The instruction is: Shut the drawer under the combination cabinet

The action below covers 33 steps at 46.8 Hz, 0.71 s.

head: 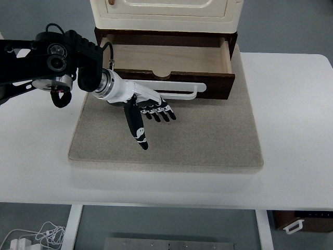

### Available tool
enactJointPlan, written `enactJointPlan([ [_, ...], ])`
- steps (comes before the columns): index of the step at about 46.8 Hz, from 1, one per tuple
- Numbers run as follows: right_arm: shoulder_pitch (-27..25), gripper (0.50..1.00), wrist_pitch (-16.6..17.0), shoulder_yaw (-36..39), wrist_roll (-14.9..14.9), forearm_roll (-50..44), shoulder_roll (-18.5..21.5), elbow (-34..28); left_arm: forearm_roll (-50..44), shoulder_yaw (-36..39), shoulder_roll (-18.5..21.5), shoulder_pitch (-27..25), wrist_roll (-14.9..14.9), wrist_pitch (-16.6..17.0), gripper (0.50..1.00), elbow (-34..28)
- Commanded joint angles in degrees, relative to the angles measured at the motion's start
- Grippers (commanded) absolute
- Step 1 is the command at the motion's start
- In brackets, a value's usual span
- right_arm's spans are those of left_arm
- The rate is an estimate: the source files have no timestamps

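Observation:
The cream cabinet (165, 13) stands at the back of a grey mat (208, 135). Its dark wooden drawer (166, 57) below is pulled out and empty, with a white bar handle (179, 91) on its front. My left hand (148, 112) comes in from the left. Its fingers (158, 112) are spread and hold nothing, and the thumb (136, 127) points down toward me. The hand is just in front of the left part of the drawer front, partly over the handle. The right arm is out of view.
The mat lies on a white table (296, 120). The left arm's black elbow joint (57, 65) hangs over the table's left side. Cables (31, 237) lie on the floor at lower left.

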Motion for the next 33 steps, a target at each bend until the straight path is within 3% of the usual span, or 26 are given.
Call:
enactJointPlan([
  [1, 0.00, 0.952, 0.08, 0.00, 0.00, 0.00, 0.00, 0.00, 0.13, -0.05, -0.09, -0.25, 0.02, 0.00, 0.999, 0.04],
  [33, 0.00, 0.952, -0.01, 0.00, 0.00, 0.00, 0.00, 0.00, 2.15, -3.21, -2.99, 0.19, -0.07, 0.26, 0.999, 8.65],
])
